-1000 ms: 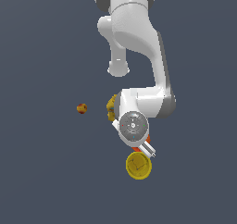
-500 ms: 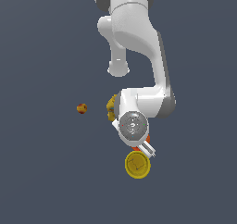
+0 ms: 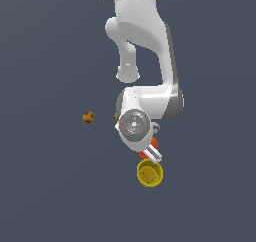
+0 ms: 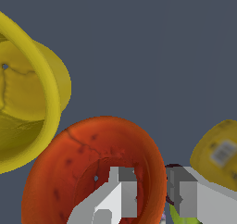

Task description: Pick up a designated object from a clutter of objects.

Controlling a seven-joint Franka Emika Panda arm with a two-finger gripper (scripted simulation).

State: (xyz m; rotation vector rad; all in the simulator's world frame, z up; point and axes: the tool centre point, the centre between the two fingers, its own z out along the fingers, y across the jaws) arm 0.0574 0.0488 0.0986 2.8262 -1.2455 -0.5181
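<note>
Item: orange-red cup (image 4: pixel 92 163), rising from the clutter just beside the wider yellow cup (image 4: pixel 28 102), rims close together, mouth facing the wrist camera. Step in hand, by judgement: lifting the cup by its wall. To do it well, the arm is needing to hold its line so that one finger (image 4: pixel 121 190) is staying inside the hollow and the other (image 4: pixel 181 190) outside the rim, pinching the wall alone and catching neither the yellow cup nor the mustard bottle (image 4: pixel 217 149) near the outer finger. Gripper (image 4: pixel 152 190): fingers are standing narrowly apart, straddling the cup's rim; the pads are already pressing the wall. In the exterior view the gripper (image 3: pixel 151 153) is hanging low behind the yellow cup (image 3: pixel 150 174), hiding most of the orange-red cup (image 3: pixel 154 144); a small fruit (image 3: pixel 88 117) is lying well apart.
</note>
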